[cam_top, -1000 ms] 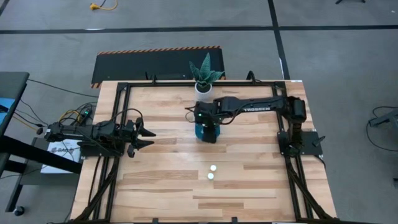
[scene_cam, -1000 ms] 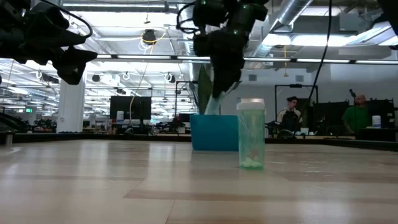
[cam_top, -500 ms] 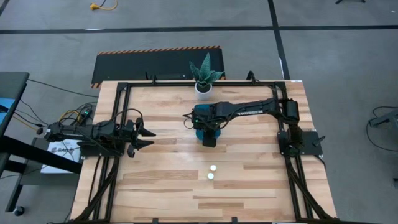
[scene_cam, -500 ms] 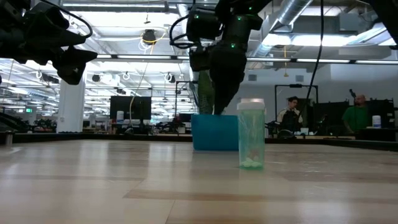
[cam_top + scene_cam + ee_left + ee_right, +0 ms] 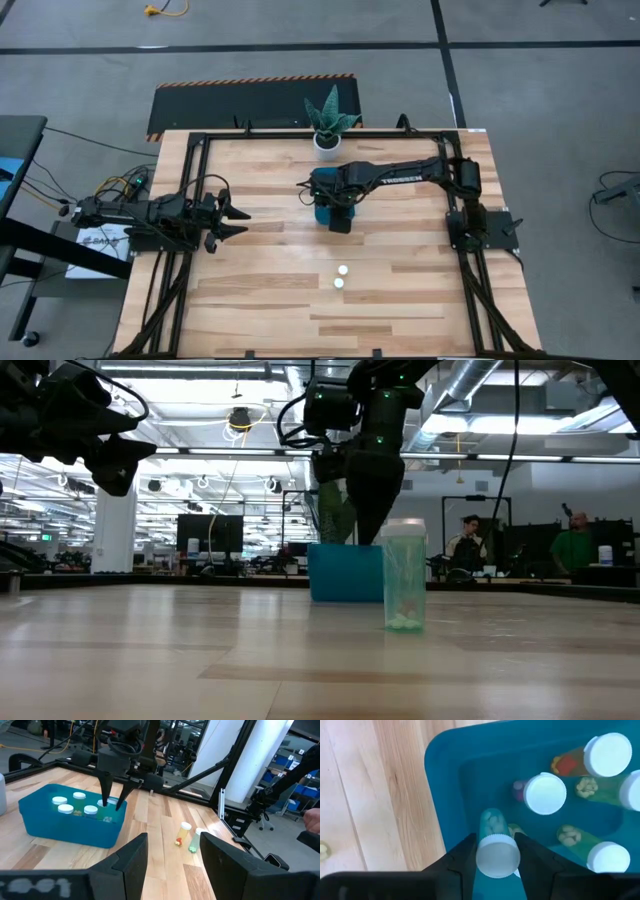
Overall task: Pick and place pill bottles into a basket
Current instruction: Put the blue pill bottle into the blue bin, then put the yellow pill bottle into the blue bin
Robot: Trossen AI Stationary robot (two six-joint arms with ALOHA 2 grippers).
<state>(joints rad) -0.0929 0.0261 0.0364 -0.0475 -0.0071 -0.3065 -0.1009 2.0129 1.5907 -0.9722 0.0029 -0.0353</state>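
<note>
My right gripper (image 5: 495,839) reaches down into the teal basket (image 5: 322,213) and is shut on a pill bottle (image 5: 493,827) with a clear body and a white cap. Several white-capped bottles (image 5: 545,793) lie inside the basket. Two more bottles (image 5: 341,276) stand on the wood nearer the table's near edge; one shows in the low view (image 5: 404,575). My left gripper (image 5: 243,221) is open and empty at the table's left side. My right gripper pinches the bottle at its white cap (image 5: 497,856) between its two fingers. The fingers come from above, pointing down, and lie along the bottle. The bottle's cap is up and its body points down inside the basket's near end, toward its right side; whether its bottom rests on the floor I cannot tell.
A white pot with a green plant (image 5: 327,138) stands at the table's far edge, behind the basket. A black frame (image 5: 200,150) runs around the tabletop. People (image 5: 575,545) stand in the room beyond the table.
My right gripper has gone down into the basket with the bottle, shifting slightly toward the table's near edge and staying shut on the bottle.
</note>
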